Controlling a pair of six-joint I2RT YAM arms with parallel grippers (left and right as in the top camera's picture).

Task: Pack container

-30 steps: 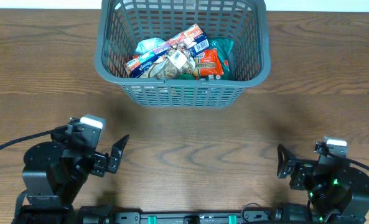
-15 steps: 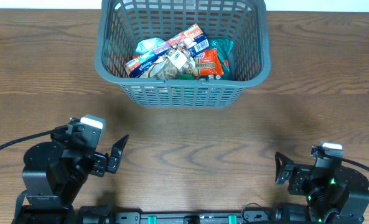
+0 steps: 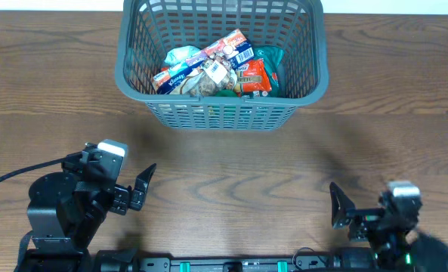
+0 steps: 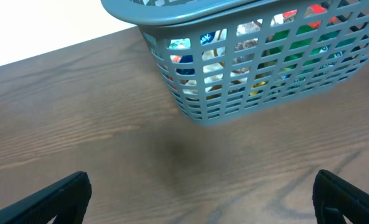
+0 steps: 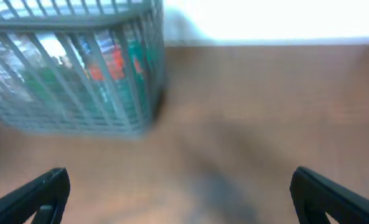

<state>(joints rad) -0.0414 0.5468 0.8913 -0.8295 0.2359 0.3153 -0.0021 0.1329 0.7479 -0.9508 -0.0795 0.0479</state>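
Observation:
The container, a dark grey lattice basket (image 3: 220, 115), stands at the back centre of the wooden table. Several snack packets (image 3: 216, 68) lie inside it. My left gripper (image 3: 137, 190) is near the front left edge, open and empty, well short of the basket. In the left wrist view its gripper (image 4: 200, 205) has wide jaws over bare wood, with the basket (image 4: 246, 93) ahead. My right gripper (image 3: 343, 213) is at the front right, open and empty. The right wrist view is blurred; its gripper (image 5: 181, 199) spans bare table, with the basket (image 5: 72, 93) at upper left.
The brown wooden table (image 3: 224, 166) lies bare between the grippers and the basket. A pale wall strip runs behind the table's far edge (image 5: 265, 18). A black cable (image 3: 12, 177) trails from the left arm.
My right arm has drawn back toward the front edge and turned slightly left, still open. The left arm and the basket have not moved.

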